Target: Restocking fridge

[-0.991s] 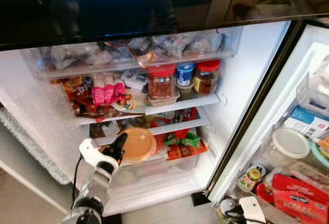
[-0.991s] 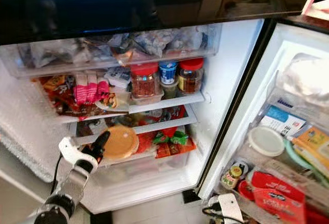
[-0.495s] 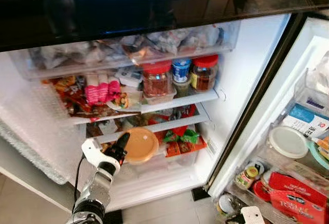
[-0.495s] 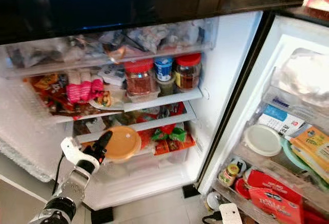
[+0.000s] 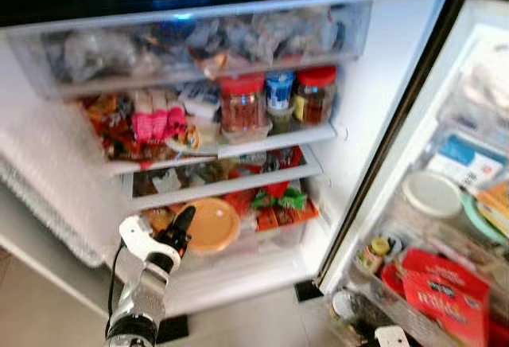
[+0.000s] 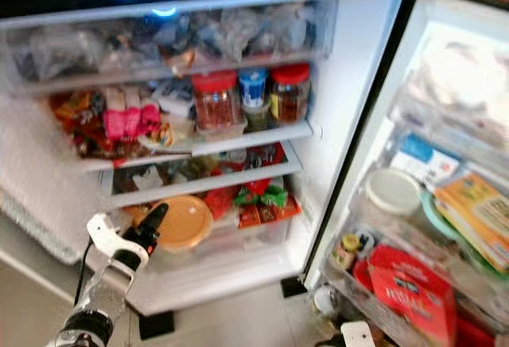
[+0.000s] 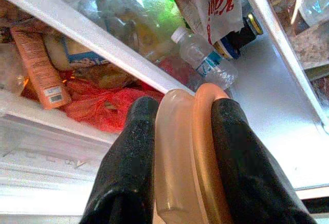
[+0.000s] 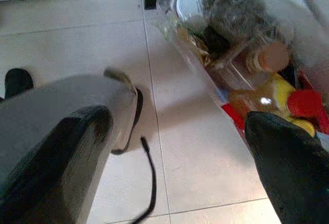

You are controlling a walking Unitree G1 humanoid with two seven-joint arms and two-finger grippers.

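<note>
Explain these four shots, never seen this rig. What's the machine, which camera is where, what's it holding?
It's a walking humanoid robot restocking an open fridge. The two wide shots come from a stereo camera on its head, looking down. The other two come from cameras on its wrists, looking along each gripper's black fingers.

The left gripper is shut on a round orange lidded container at the lower shelf; the left wrist view shows the container's rim pinched edge-on. Above sit red-lidded jars and snack packets. The right gripper hangs open over the tiled floor beside the door bins.

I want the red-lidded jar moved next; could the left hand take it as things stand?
Probably not: the left hand is shut on the orange container, and the red-lidded jar stands two shelves higher.
</note>
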